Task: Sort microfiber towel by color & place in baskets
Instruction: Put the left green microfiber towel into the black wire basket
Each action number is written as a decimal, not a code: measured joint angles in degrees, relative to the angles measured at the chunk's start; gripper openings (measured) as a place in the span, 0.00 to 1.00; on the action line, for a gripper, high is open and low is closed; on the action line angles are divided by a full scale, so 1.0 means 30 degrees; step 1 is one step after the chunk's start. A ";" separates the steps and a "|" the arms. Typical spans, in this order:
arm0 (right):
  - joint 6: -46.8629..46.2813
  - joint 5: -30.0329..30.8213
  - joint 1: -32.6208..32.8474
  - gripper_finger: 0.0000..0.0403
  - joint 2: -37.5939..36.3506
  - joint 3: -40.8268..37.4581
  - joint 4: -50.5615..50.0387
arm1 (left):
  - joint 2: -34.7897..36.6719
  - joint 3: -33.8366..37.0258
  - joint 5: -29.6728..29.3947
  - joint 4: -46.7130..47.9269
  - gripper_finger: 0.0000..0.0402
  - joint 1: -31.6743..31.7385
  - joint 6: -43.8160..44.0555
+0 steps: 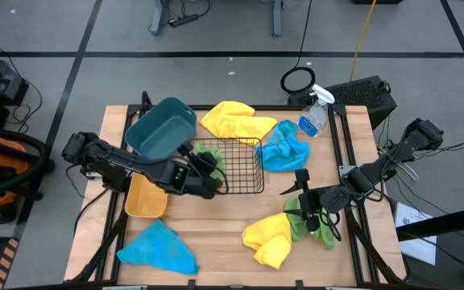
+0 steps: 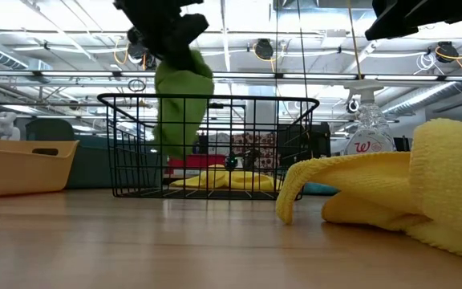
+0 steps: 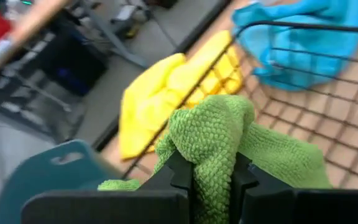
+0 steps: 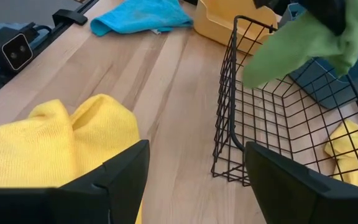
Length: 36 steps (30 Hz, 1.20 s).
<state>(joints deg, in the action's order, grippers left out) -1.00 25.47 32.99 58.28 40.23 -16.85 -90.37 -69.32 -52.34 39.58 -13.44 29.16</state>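
My left gripper (image 1: 203,166) is shut on a green towel (image 2: 183,104) that hangs over the left end of the black wire basket (image 1: 238,166). The teal tub (image 1: 161,127) and the yellow-orange bin (image 1: 146,198) stand to the left of that basket. My right gripper (image 1: 300,199) is open and hovers by a yellow towel (image 1: 268,238) and a second green towel (image 1: 319,227) at the table's near right. A yellow towel (image 1: 236,121) and a blue towel (image 1: 284,147) lie behind the basket. Another blue towel (image 1: 159,248) lies near left. My left gripper (image 3: 213,186) pinches a bunched fold of the green towel (image 3: 214,149) between its two fingers, coming from the table's left. The towel is lifted clear and hangs slack below the fingers (image 2: 164,32). Its lower end (image 2: 169,144) reaches below the basket's rim.
A clear spray bottle (image 1: 314,118) stands at the far right, behind the blue towel. Bare wood lies between the wire basket and the near edge (image 1: 216,217). The right arm's base and cables sit at the table's right edge (image 1: 377,169).
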 joint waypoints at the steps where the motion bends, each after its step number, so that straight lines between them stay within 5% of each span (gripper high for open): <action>1: -0.0002 0.0000 0.0000 0.63 0.0005 0.0000 0.0003 | -0.0020 0.0165 0.0385 -0.0640 0.09 0.0009 -0.0464; 10: -0.0004 0.0000 0.0000 0.63 0.0005 0.0000 -0.0060 | -0.0085 0.0531 0.5036 -0.5477 0.09 -0.0027 -0.4360; 19: -0.0603 -0.0007 -0.0006 0.63 0.0006 0.0000 -0.0622 | -0.0071 0.1504 0.4442 -0.5426 0.09 0.0889 -0.4868; 25: -0.0944 0.0036 -0.0007 0.63 0.0007 0.0000 -0.1039 | -0.0086 0.2903 0.7215 -0.6408 0.09 0.1988 -0.4460; 36: -0.1247 0.0058 -0.0007 0.63 0.0004 0.0000 -0.1177 | 0.0075 0.2899 0.8476 -0.6147 0.12 0.2003 -0.3352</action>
<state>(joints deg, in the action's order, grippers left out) -4.74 25.65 32.97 58.29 40.23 -20.38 -90.15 -60.62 -26.91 21.14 -7.43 19.10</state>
